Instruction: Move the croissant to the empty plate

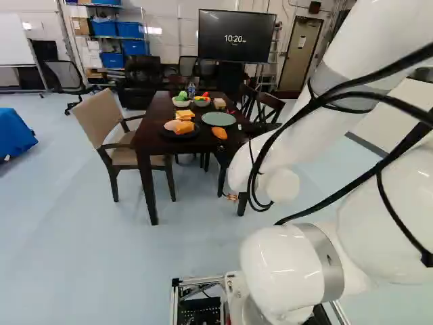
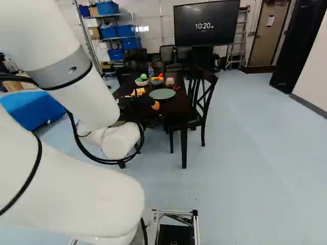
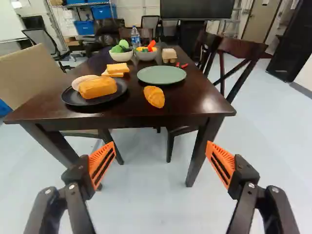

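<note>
My gripper (image 1: 231, 196) shows small beside the arm in the left base view, short of the table. In the wrist view the gripper (image 3: 158, 158) stands open, its orange pads wide apart with nothing between them. Ahead of it, the golden croissant (image 3: 154, 96) lies on the dark table (image 3: 131, 116), close to the front edge. Just behind the croissant sits the empty green plate (image 3: 162, 74); a narrow strip of tabletop separates them.
A black plate (image 3: 73, 100) holds a bread loaf and a pale round piece. Bread slices (image 3: 116, 69), two filled bowls (image 3: 121, 56), a bottle (image 3: 135, 37) and an egg carton (image 3: 169, 54) stand farther back. A beige chair (image 1: 101, 122) and dark chair (image 2: 203, 102) flank the table.
</note>
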### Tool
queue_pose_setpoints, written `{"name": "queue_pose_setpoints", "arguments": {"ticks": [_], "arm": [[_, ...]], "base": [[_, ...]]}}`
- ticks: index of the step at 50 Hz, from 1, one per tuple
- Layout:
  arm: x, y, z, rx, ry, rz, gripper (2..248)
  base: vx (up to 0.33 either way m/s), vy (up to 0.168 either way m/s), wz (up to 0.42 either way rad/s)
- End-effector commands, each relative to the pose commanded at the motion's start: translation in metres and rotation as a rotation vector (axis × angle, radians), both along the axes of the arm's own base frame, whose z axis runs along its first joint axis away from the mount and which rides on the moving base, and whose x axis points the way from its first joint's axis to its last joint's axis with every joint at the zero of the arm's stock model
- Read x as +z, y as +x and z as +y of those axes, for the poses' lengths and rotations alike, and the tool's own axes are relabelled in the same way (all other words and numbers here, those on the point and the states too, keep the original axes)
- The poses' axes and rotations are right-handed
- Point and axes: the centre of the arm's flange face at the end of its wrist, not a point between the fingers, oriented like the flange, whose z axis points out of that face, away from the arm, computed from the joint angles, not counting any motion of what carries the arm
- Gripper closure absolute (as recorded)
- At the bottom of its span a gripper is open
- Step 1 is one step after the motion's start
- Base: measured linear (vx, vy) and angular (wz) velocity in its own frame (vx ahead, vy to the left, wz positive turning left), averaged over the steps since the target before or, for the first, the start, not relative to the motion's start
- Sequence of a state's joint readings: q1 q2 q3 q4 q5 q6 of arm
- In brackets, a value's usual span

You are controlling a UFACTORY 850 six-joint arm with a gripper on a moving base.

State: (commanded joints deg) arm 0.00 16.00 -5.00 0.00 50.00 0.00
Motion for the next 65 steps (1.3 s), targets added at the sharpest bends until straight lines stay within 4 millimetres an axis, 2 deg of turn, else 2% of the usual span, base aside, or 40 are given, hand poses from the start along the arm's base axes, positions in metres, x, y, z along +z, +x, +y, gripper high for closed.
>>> {"name": "queue_pose_setpoints", "arguments": {"ticks": [16,34,65], "arm": [[0.0000,0.0000,0.0000,0.000,0.000,0.000,3],[0.0000,0.0000,0.0000,0.000,0.000,0.000,3],[0.0000,0.0000,0.0000,0.000,0.000,0.000,3]], "base": [[0.223,-0.030,0.207],[0.210,-0.052,-0.007],[0.137,-0.001,-0.012]]}}
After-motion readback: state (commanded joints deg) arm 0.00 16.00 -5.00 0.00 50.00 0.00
